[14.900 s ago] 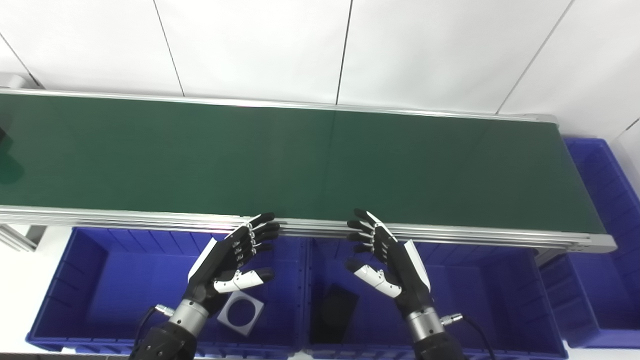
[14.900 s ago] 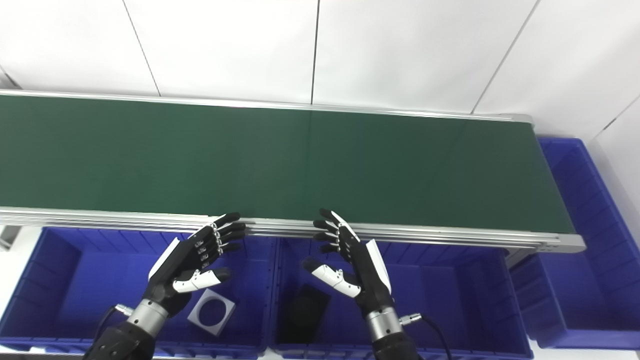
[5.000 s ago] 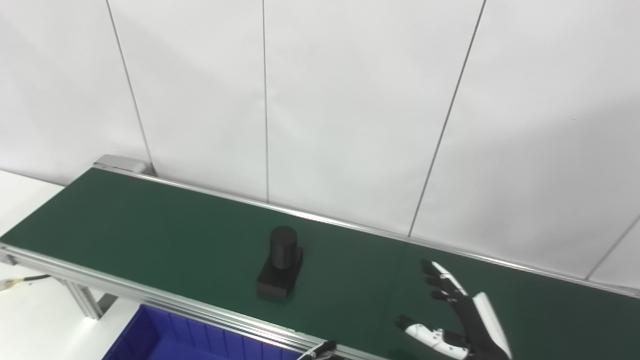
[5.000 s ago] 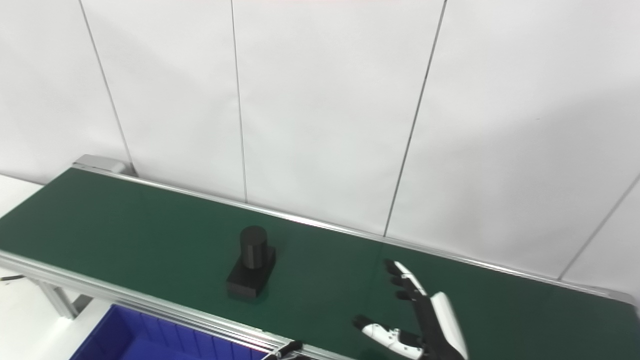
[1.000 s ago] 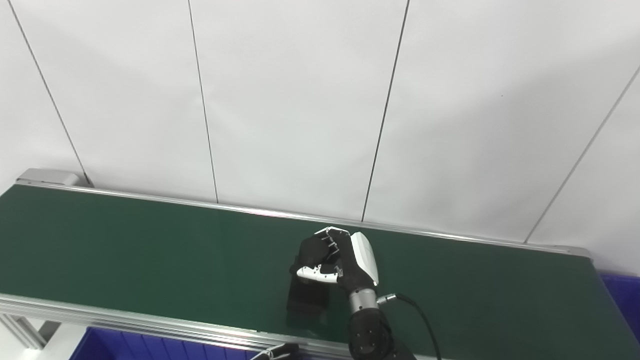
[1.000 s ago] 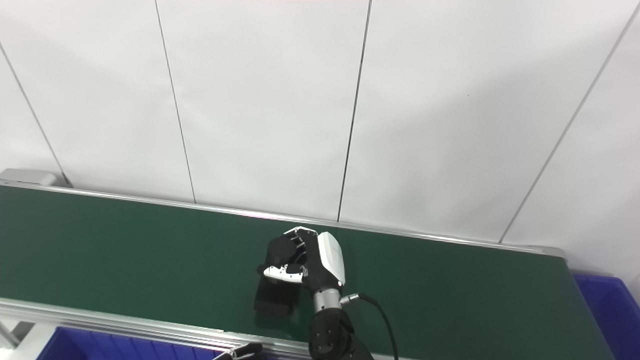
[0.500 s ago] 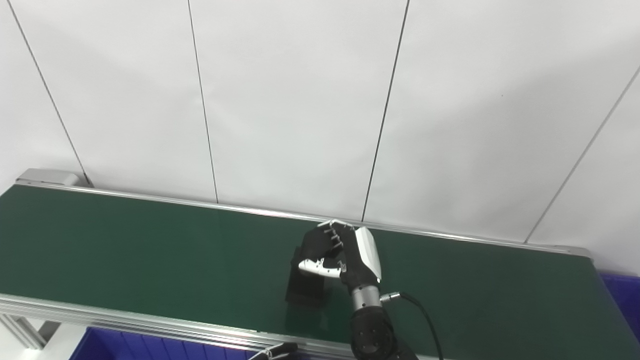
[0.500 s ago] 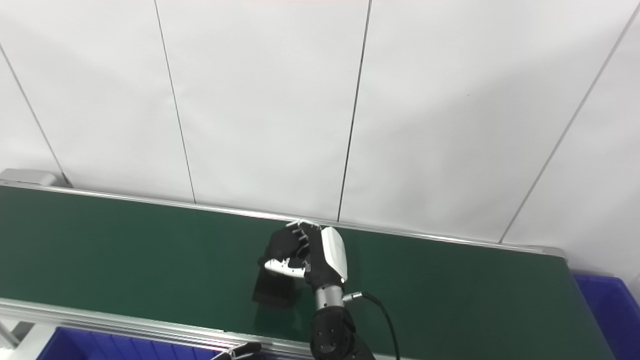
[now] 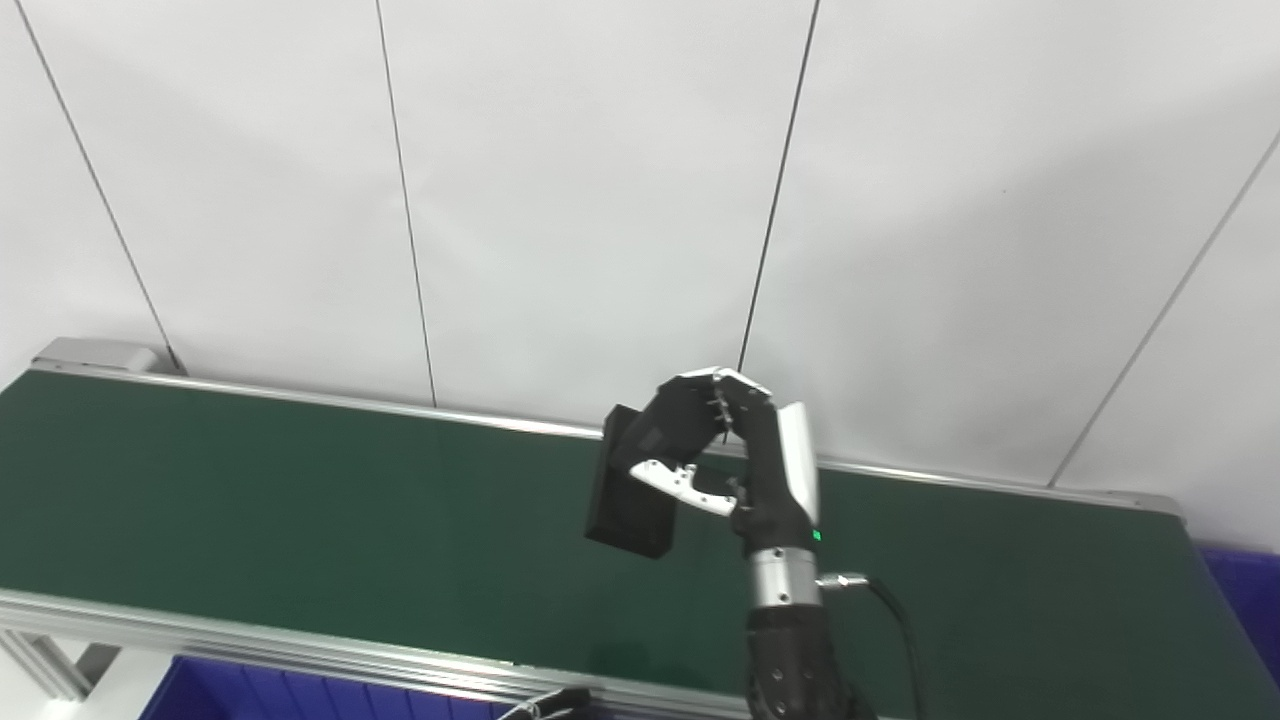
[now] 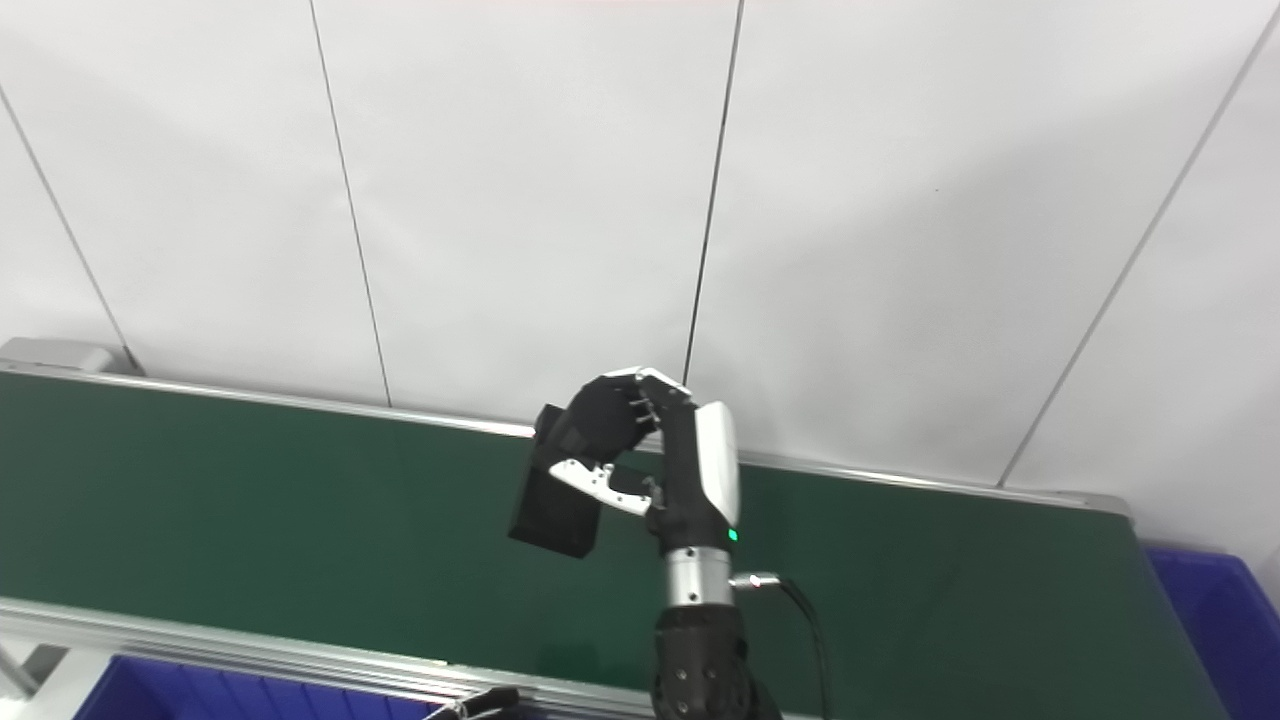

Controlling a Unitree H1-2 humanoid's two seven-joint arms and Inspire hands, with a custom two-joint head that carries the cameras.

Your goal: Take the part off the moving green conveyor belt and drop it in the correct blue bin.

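The right hand (image 9: 735, 455) is curled tight around a black part (image 9: 630, 490), fingers wrapped over its cylindrical end, thumb pinning it from below. Half a second ago the part sat on the green conveyor belt (image 9: 300, 520); now it hangs clear of the belt, tilted, its block base just left of the hand. The pick looks done; carrying it to a blue bin (image 9: 220, 695) remains. Only the left hand's fingertip (image 9: 560, 700) shows; its state cannot be told.

The green conveyor belt (image 9: 300, 500), edged by aluminium rails, runs left to right beneath the fingers (image 9: 690, 410); nothing lies on its surface.
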